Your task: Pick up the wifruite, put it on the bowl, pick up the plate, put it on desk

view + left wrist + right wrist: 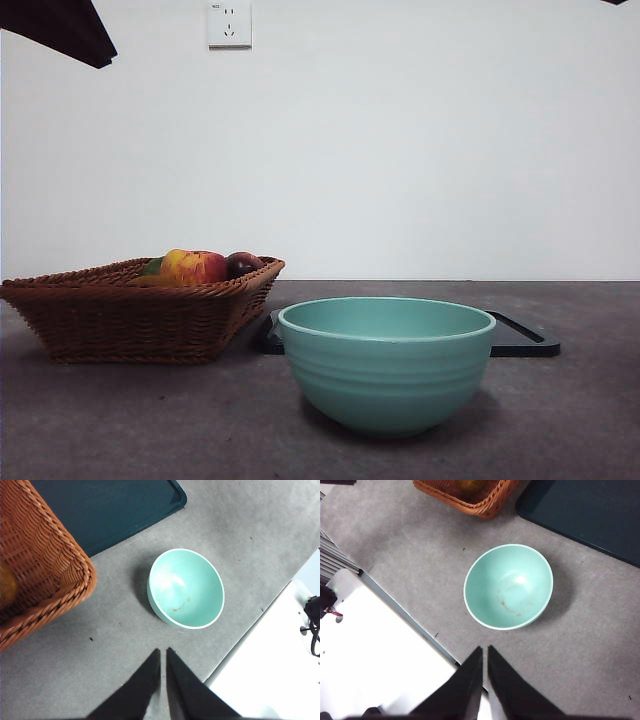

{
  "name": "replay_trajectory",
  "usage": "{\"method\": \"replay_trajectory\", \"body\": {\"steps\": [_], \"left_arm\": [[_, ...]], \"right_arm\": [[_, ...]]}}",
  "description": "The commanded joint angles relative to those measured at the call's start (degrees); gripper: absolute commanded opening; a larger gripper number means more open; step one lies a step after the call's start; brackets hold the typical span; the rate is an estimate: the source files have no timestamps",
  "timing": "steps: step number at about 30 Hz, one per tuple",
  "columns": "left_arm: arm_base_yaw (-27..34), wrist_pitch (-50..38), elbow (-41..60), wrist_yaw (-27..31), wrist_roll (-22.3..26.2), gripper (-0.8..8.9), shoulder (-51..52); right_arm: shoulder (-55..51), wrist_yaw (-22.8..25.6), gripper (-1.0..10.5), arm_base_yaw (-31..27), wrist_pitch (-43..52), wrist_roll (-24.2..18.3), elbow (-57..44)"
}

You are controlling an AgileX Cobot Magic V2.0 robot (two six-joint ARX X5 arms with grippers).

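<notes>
The teal-green bowl (387, 365) (186, 588) (508, 586) stands empty on the dark grey desk (120, 420). The wifruite (6, 585) (470, 484) lies in the wicker basket (130, 315), dull orange-brown and mostly cut off or hidden by the rim. Behind the bowl lies the plate (525, 342) (100, 510) (590, 510), a dark flat rectangular tray. My left gripper (163, 650) hangs high above the desk beside the bowl, shut and empty. My right gripper (485, 648) is also high, near the desk's edge, shut with nothing in it.
The basket also holds a red-yellow apple (193, 266) and a dark purple fruit (243, 263). It stands left of the bowl, close to the tray's corner. A white surface (370, 650) borders the desk. Black arm tips show at the top corners (60, 30).
</notes>
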State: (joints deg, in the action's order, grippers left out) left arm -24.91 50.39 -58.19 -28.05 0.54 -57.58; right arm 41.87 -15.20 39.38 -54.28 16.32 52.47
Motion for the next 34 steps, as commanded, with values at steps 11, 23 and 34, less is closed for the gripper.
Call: {"method": "replay_trajectory", "body": {"steps": [11, 23, 34], "left_arm": [[-0.22, -0.57, -0.68, -0.26, 0.17, 0.16, 0.72], [19.17, -34.49, 3.74, 9.53, 9.75, 0.16, 21.03], [28.89, -49.94, 26.49, 31.17, 9.75, 0.16, 40.22]], "right_arm": [[0.33, 0.20, 0.1, 0.52, 1.99, -0.66, 0.90], [0.33, 0.22, 0.1, 0.52, 1.99, -0.66, 0.90], [0.33, 0.20, 0.1, 0.52, 1.99, -0.66, 0.90]]}}
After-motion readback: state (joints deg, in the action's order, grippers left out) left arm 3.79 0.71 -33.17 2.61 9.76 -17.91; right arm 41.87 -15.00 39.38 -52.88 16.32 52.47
